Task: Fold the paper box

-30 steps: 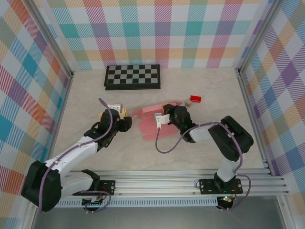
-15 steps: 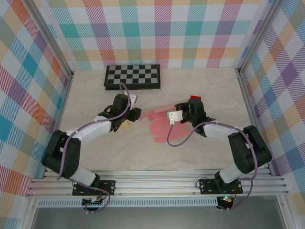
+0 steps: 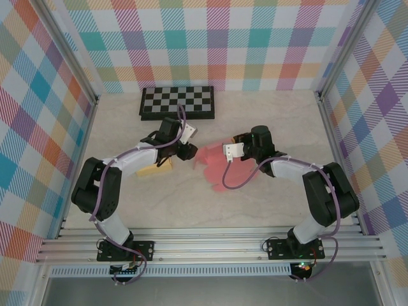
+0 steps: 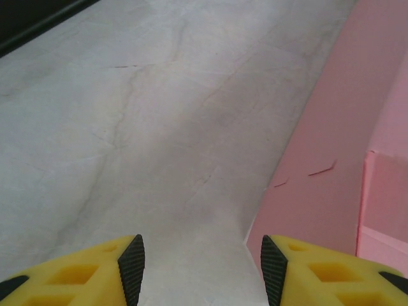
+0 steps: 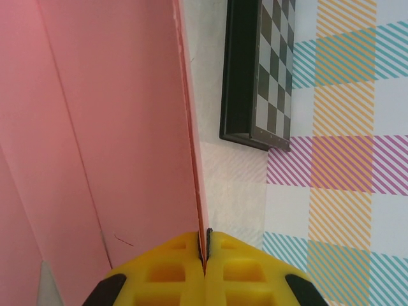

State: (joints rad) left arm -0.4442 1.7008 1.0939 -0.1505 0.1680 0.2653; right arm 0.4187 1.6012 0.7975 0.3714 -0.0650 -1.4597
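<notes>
Progress report, sort of. Left pincer (image 4: 203,268) had swung right in over the last second. It started right beside the left end of the paper box (image 3: 217,167) and ended up parked at the sheet's left edge. Its jaws had narrowed a touch on the way but were clearly apart, with nothing but bare table (image 3: 127,204) between the fingers (image 4: 131,264). The pink edge sat just beside the right-hand one, not yet in the gap. A wooden block (image 3: 156,169) lay close behind that pincer, on its near side.

The box itself was mostly a flat pink sheet between the two pincers. It had drifted a bit toward the right arm's side compared with a second back.

Right pincer (image 5: 206,245) was clamped together on the sheet's far edge, the thin pink card pinched right at the fingertips, and that grip hadn't let go through the whole shuffle. The chessboard (image 5: 258,70) sat ahead of it, past the card.

My read was that the right side was anchoring and the left had only just lined up for its own grab. So the actual folding had barely started.
</notes>
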